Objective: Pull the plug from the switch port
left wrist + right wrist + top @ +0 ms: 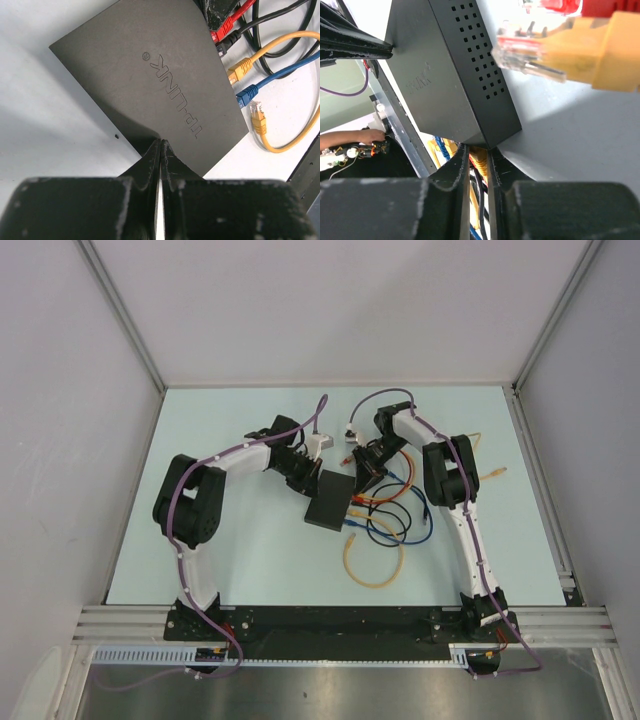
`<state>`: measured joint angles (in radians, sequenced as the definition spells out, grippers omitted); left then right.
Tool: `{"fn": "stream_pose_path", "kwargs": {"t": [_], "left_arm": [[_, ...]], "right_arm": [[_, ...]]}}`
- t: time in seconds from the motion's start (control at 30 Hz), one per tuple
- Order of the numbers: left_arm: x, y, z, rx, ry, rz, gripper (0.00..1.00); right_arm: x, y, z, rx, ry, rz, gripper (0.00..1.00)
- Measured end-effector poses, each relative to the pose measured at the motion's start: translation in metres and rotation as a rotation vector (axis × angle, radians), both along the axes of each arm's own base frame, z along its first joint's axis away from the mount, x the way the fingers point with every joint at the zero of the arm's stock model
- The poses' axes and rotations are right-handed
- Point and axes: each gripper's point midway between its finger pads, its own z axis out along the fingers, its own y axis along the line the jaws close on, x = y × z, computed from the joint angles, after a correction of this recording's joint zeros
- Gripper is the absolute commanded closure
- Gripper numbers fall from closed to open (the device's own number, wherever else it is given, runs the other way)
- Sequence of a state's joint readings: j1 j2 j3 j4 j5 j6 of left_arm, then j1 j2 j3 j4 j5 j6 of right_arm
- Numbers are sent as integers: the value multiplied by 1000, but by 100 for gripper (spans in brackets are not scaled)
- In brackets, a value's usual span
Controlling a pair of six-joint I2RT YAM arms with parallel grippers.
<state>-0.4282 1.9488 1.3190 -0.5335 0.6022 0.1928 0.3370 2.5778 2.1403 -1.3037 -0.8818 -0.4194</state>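
Observation:
The switch [330, 502] is a flat black box in the middle of the table, with TP-LINK embossed on its top [150, 85]. My left gripper [161, 142] is shut and empty, its tips resting on the switch's top near one edge; from above it [308, 483] sits at the middle of the box's left edge. My right gripper [477, 150] is at the switch's [445, 75] port corner, shut on a yellow plug [479, 159] that fills the gap between its fingers. The port itself is hidden. Red [227, 31], yellow [239, 70] and blue [247, 94] plugs line the port side.
Loose cables lie right of the switch: a blue loop [400, 530], a black loop [372, 565] and a yellow patch lead with a free plug [258, 117]. Another free yellow plug [545, 50] hangs close to the right wrist camera. Small white blocks [318, 440] sit behind the grippers.

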Motion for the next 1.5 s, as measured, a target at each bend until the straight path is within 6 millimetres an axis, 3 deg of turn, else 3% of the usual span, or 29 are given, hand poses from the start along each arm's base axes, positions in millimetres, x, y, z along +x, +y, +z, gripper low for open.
{"fn": "stream_pose_path", "kwargs": {"t": [0.13,0.67,1.03,1.33,1.5], "left_arm": [[0,0,0,2,-1,-1,95],[0,0,-1,5,-9,-8,95],[0,-4,0,1,-17,-17,95],[4,-5,0,-1,-37,-15,95],[4,-5,0,0,-37,-15,95]], "right_arm": [[1,-2,0,-15,-1,-10,96],[3,-2,1,-27,-8,5,100],[-10,-9,1,6,-23,7,100],[3,-12,3,-34,-42,27,100],[-5,-11,1,-19,-40,28,100]]}}
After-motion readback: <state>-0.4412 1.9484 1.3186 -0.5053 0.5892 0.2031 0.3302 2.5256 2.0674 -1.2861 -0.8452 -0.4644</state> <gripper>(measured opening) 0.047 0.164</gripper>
